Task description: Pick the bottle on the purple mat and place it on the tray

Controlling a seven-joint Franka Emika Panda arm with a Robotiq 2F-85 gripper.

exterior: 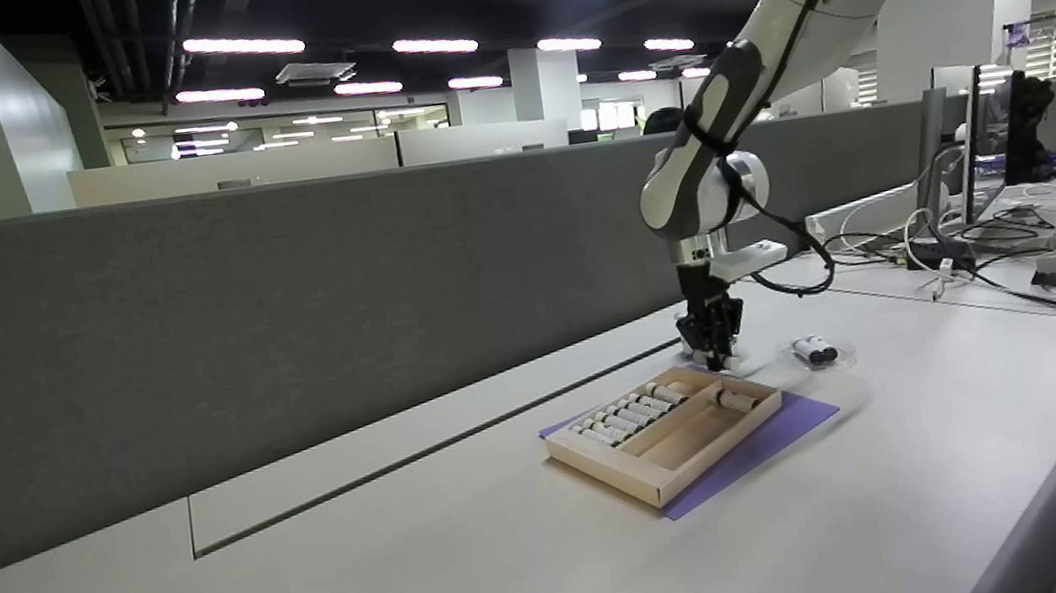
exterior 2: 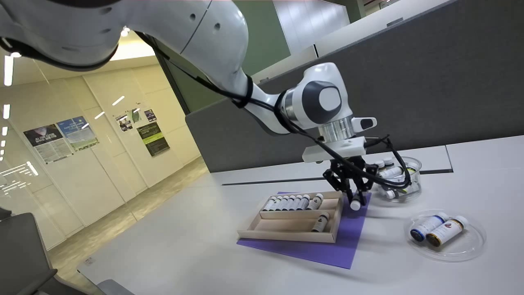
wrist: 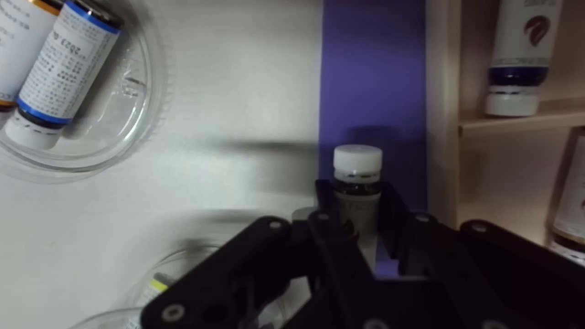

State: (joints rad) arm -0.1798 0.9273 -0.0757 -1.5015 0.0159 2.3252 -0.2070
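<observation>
My gripper (exterior 2: 356,197) is shut on a small bottle (exterior 2: 355,204) with a white cap and pale label. In the wrist view the bottle (wrist: 358,198) stands out between the two fingertips (wrist: 355,188), cap pointing away from the gripper. It is over the strip of purple mat (wrist: 372,82) beside the tray's end wall (wrist: 442,91); its height above the mat is hard to tell. The tan wooden tray (exterior 2: 286,235) lies on the purple mat (exterior 2: 315,255) and hides much of it. The gripper (exterior: 719,362) is just past the tray's far corner (exterior: 600,474).
Several bottles (exterior 2: 286,203) lie in a row in one tray compartment, and a single bottle (exterior 2: 320,222) lies in the other. A clear dish (exterior 2: 473,241) holds two bottles. A clear jar (exterior 2: 415,178) of bottles stands close behind the gripper. A grey partition (exterior: 289,316) runs along the back.
</observation>
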